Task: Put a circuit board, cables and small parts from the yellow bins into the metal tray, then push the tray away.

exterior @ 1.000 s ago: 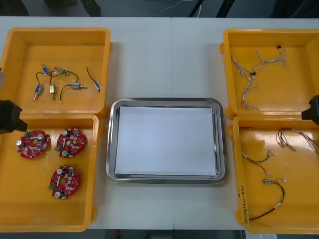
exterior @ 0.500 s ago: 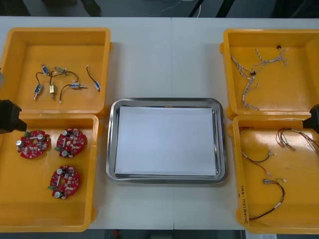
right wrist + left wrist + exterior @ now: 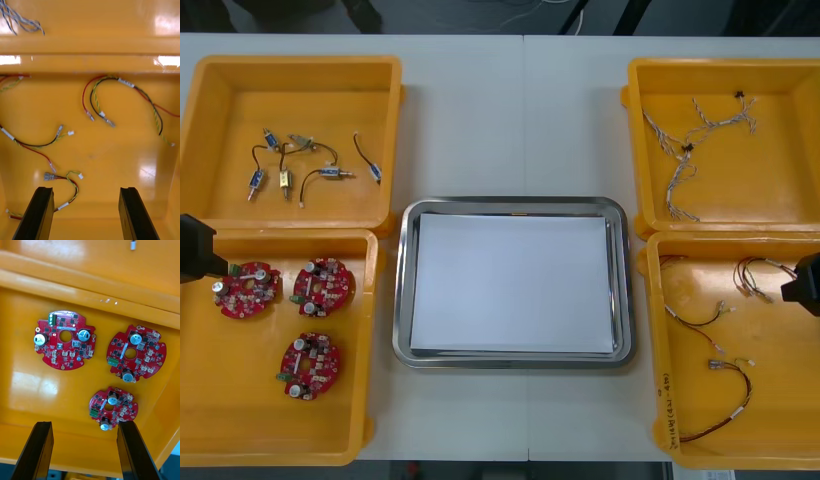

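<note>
Three round red circuit boards (image 3: 246, 289) lie in the near left yellow bin (image 3: 370, 400). My left gripper (image 3: 202, 260) hovers at that bin's far left corner. In the left wrist view it (image 3: 84, 423) is open and empty, with the smallest-looking board (image 3: 113, 408) just beyond its fingertips. My right gripper (image 3: 798, 285) hangs over the near right bin (image 3: 660, 400), which holds red and yellow cables (image 3: 700, 318). The right wrist view shows it (image 3: 86, 189) open above the bin floor, one cable (image 3: 71, 183) close to a finger (image 3: 35, 213). The metal tray (image 3: 510, 203), white inside, sits between the bins.
The far left bin (image 3: 395, 100) holds several small metal parts (image 3: 290, 165). Twisted blue and white cables (image 3: 690, 150) lie in the far right bin (image 3: 632, 110). Bare table stretches beyond the tray between the far bins.
My right gripper has moved toward the near side, from the wall between the right bins to over the near right bin. The left gripper slid slightly nearer and outward.
</note>
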### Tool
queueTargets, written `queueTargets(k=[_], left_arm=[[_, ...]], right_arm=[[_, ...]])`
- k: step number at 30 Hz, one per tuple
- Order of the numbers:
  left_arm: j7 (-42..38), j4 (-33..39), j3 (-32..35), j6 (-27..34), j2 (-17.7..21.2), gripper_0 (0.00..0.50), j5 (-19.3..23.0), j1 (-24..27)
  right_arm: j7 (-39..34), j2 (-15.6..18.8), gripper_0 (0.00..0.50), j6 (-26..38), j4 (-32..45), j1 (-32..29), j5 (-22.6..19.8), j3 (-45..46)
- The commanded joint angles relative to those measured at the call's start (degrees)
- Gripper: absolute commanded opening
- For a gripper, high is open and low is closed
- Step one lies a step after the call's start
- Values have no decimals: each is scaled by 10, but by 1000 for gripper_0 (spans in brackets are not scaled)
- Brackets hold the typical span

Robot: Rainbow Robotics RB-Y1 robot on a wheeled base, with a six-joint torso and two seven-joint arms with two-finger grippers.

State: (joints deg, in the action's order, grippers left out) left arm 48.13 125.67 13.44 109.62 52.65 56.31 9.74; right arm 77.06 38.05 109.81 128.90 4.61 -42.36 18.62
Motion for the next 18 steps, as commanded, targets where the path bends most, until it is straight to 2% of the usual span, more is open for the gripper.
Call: queueTargets(k=[1,9,18], left_arm=[[-84,31,22,-27,4,500,-9,-44],[-152,64,39,-83,-18,500,-18,-103],[-188,71,48,-112,-62,500,-51,-142]], right_arm=[[-12,-35,500,-3,18,-31,-4,19],[-19,-76,500,-3,18,-40,5,12],[-33,-78,500,-68,13,-86,27,-29]])
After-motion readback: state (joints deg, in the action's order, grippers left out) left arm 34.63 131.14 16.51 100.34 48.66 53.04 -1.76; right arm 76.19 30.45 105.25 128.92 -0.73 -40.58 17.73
